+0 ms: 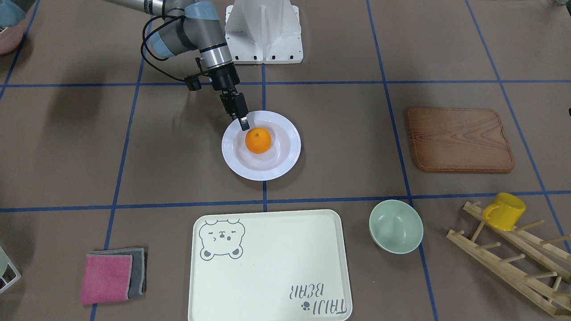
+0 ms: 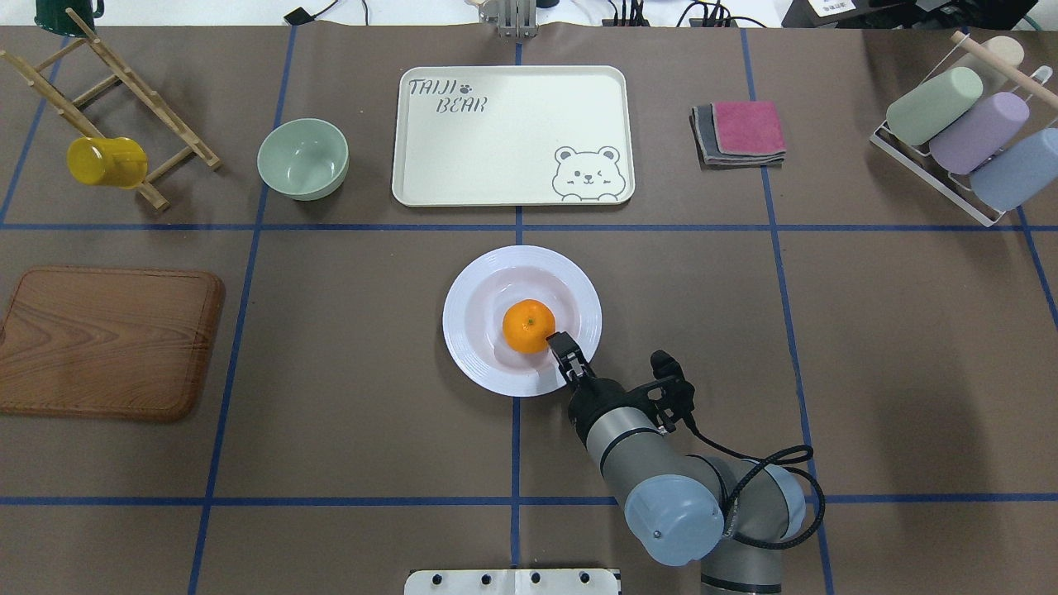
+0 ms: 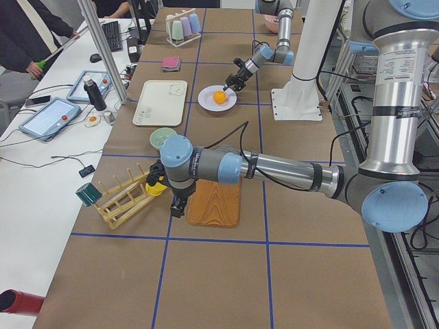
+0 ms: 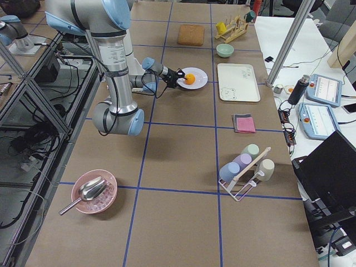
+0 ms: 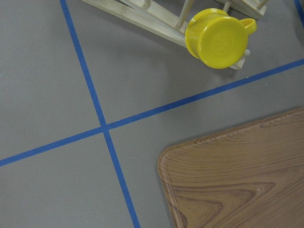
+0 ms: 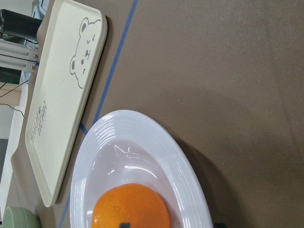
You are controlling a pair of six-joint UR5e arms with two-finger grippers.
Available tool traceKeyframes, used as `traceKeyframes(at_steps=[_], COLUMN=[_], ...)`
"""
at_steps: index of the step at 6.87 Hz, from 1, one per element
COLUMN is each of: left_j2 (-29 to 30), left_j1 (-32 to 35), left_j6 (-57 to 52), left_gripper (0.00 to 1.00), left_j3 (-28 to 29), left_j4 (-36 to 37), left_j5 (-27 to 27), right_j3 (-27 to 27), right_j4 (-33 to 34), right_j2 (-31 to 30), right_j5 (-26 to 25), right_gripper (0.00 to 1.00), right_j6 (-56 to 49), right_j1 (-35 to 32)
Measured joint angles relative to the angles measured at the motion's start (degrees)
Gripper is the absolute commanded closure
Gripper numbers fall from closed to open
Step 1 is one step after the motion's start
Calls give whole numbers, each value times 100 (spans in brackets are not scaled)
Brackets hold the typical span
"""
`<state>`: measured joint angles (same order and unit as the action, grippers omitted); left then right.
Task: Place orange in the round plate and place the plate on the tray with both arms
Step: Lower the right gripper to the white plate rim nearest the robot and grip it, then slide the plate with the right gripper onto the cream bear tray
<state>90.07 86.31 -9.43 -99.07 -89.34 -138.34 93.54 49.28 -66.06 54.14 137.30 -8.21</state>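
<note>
Orange (image 1: 258,140) sat in the well of the round plate (image 1: 285,167), roughly centred, stem dimple up. Plate was on the table (image 1: 67,147), apart from the tray (image 1: 267,267), with a blue tape line (image 1: 178,205) running between them.

Right arm (image 2: 653,471) reached forward with the wrist pitched down. The right gripper (image 1: 243,124) was over the plate's robot-side rim, its tip just beside the orange and not around it. Contact could not be resolved, but the fingers were parted.

Left arm (image 3: 274,168) was stretched out high above the table. The left gripper (image 3: 177,209) pointed down beside the wooden board (image 1: 459,139), near the yellow mug (image 5: 219,38). Finger state could not be told.

Plate was glossy white and deep, with a ridged rim. Tray was matte cream with rounded corners, a grey bear outline and lettering. Board was brown with visible grain.

The table had a brown covering gridded with blue tape. Also on it were a pale-green bowl (image 1: 395,226), a wooden peg rack (image 1: 513,263) holding the mug, folded pink and grey cloths (image 1: 111,275), and a wire rack of pastel cups (image 2: 959,132).
</note>
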Motion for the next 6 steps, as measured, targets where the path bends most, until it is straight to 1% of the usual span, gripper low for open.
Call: traceKeyframes(at_steps=[1, 4, 6], left_j2=[-59, -157, -191], left_j1=[0, 0, 3], left_j6=[-4, 5, 79], left_gripper=[1, 1, 1], left_j3=[-4, -7, -2], left_j4=[-32, -84, -76], left_j5=[0, -4, -14], right_j3=[-48, 37, 332], right_j4=[2, -43, -58], right_j2=[41, 93, 86], right_j5=[-3, -33, -155], right_gripper=[100, 100, 100], right_j6=[17, 90, 95], right_j1=[-6, -77, -282])
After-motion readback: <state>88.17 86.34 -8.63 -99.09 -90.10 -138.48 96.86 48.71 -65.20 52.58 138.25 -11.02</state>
